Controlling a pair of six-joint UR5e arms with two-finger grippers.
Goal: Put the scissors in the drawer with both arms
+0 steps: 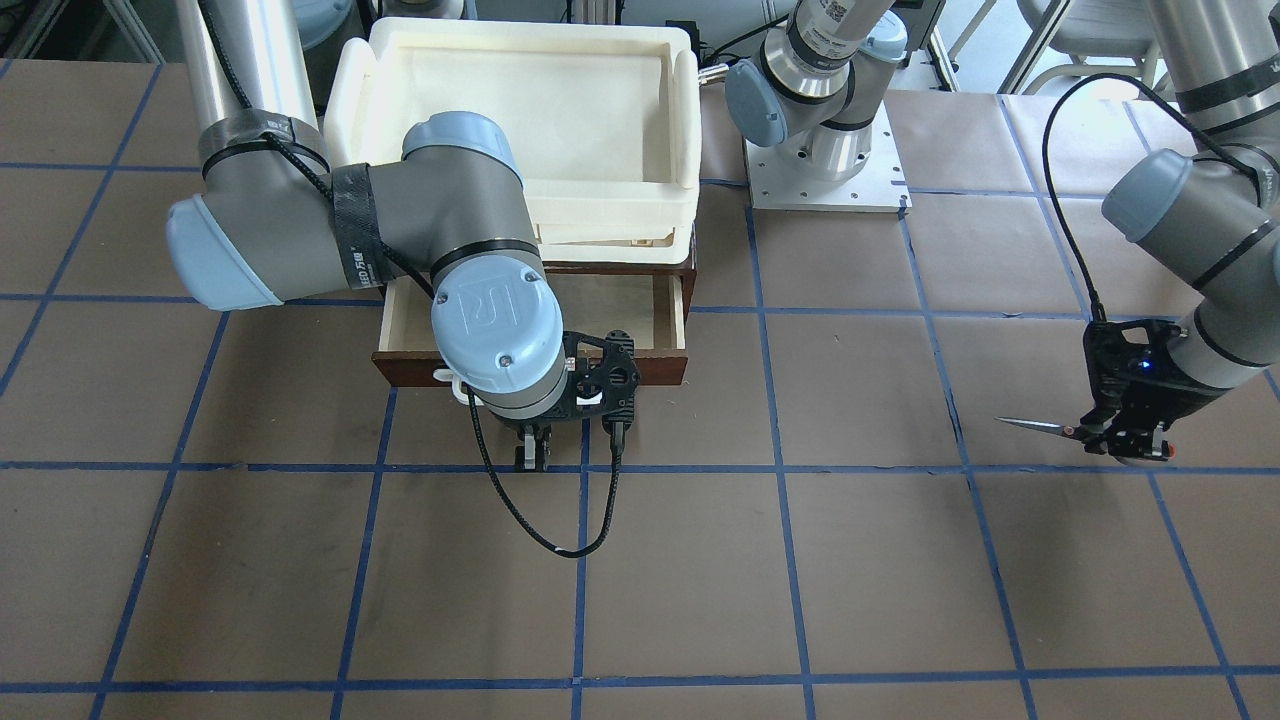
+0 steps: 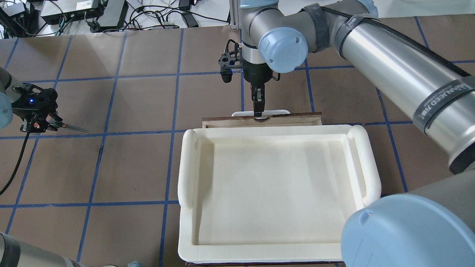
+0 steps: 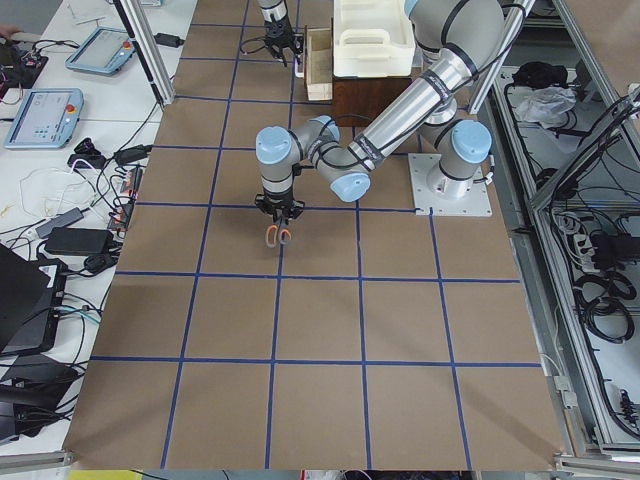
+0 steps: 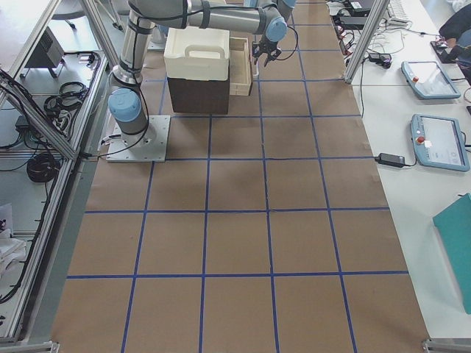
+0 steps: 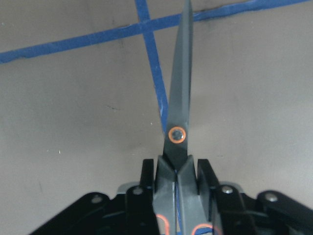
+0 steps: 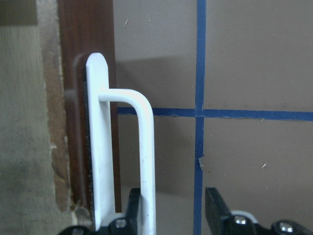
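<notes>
My left gripper (image 1: 1125, 440) is shut on the scissors (image 1: 1030, 425) near the pivot, far to the drawer's side. In the left wrist view the slim blades (image 5: 181, 98) point forward from my left gripper (image 5: 178, 171) over the brown table. The dark brown drawer (image 1: 662, 368) is pulled out, showing its pale interior (image 1: 640, 305). My right gripper (image 1: 533, 455) is at the drawer's front. In the right wrist view its jaws stand open around the white bar handle (image 6: 145, 161), which lies against one finger (image 6: 133, 210).
A cream-white plastic tray (image 2: 187, 167) sits on top of the cabinet above the drawer. A robot base on a white plate (image 1: 880, 180) stands beside the cabinet. Blue tape lines (image 1: 780, 465) grid the brown table. Cables and devices (image 2: 74, 11) lie past the table's far edge.
</notes>
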